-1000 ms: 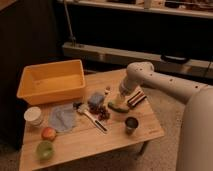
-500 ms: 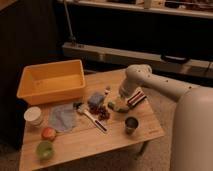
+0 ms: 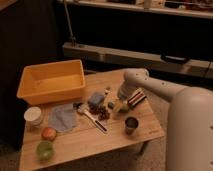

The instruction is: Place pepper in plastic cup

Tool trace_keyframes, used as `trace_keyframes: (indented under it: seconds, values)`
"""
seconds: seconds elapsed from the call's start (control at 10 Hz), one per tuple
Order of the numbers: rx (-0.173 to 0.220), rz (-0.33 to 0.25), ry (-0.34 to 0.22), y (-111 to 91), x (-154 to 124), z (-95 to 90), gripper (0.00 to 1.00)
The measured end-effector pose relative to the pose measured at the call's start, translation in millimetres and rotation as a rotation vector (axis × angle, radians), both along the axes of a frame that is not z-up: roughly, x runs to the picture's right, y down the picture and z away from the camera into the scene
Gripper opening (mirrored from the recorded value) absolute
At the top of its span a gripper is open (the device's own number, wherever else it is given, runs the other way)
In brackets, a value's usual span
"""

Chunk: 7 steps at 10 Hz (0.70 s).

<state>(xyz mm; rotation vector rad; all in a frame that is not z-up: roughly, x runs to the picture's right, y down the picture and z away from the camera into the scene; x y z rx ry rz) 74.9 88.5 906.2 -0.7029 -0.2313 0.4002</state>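
At the middle of the wooden table [image 3: 100, 146], the gripper [image 3: 120, 101] is hanging low over the top, pointing down off the white arm [image 3: 155, 87] that is reaching in from the right. Grip state: cannot tell, the tip is blending into whatever is lying under it.

The pepper [image 3: 115, 107] is showing as dark green parts on either side of the gripper's tip, at table level. Cannot tell if it is being pinched or just lying there in contact.

The plastic cup [image 3: 45, 150] is standing upright at the front-left corner, well apart from gripper and pepper.

- A red-orange fruit [image 3: 48, 133] is sitting just behind the plastic cup; touching or not, cannot tell.
- A white cup [image 3: 33, 115] is standing further back along the left edge.
- A blue-grey cloth [image 3: 62, 118] is lying flat just right of the white cup.
- A yellow bin [image 3: 50, 93] is taking up the back-left corner.

Between cloth and gripper:
- A utensil [image 3: 92, 119] with a dark handle is lying diagonally.
- A blue-grey block [image 3: 96, 100] is sitting just behind the utensil.
- A small dark reddish cluster [image 3: 104, 114] is lying just left of the pepper.

Right side:
- A striped packet [image 3: 136, 97] is lying tilted just beside the gripper.
- A dark metal cup [image 3: 131, 124] is standing upright in front of the packet, near the table's right edge.
- The robot's white body [image 3: 192, 135] is filling the lower right corner.
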Motion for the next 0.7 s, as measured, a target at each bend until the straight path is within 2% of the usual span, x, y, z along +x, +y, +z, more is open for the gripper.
trace_keyframes:
  seconds: [0.6, 0.7]
  values:
    - [-0.078, -0.008, -0.017, 23, -8, 15.9, 0.79]
    - [-0.085, -0.001, -0.020, 24, -9, 17.8, 0.74]
